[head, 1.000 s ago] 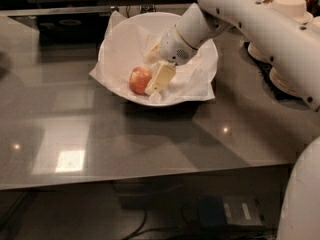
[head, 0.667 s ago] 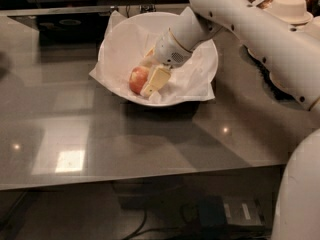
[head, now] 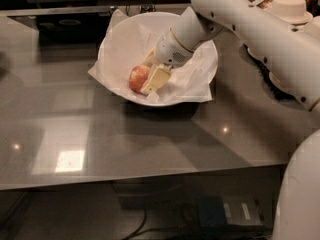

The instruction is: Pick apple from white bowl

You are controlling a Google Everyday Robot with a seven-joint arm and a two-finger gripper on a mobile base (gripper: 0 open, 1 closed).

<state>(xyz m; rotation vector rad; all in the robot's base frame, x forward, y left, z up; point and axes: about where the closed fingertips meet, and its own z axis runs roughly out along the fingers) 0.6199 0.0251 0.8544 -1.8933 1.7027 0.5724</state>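
Found the small round red-orange apple inside the wide shallow white bowl, in its front-left part, resting on the crinkled white paper lining. Saw only the apple's left and top faces, with a yellowish patch. Lost its right flank behind the cream-coloured claw, set tight against the fruit. Could not call the claw clenched on the apple or released. Made out no stem and no dimple, so could give the apple no heading; looked round, with no long axis to name.

Noted the thick white robot arm reaching in from the right edge of the glossy grey surface and covering part of the bowl's right-hand rim. Placed the bowl near the far edge, about midway along it, with paper corners sticking out past the rim on the left and the front.

Caught a pale beige round stack at the far right corner, partly cut off by the arm. Under the front edge, saw only darkness and some cables, hard to make out.
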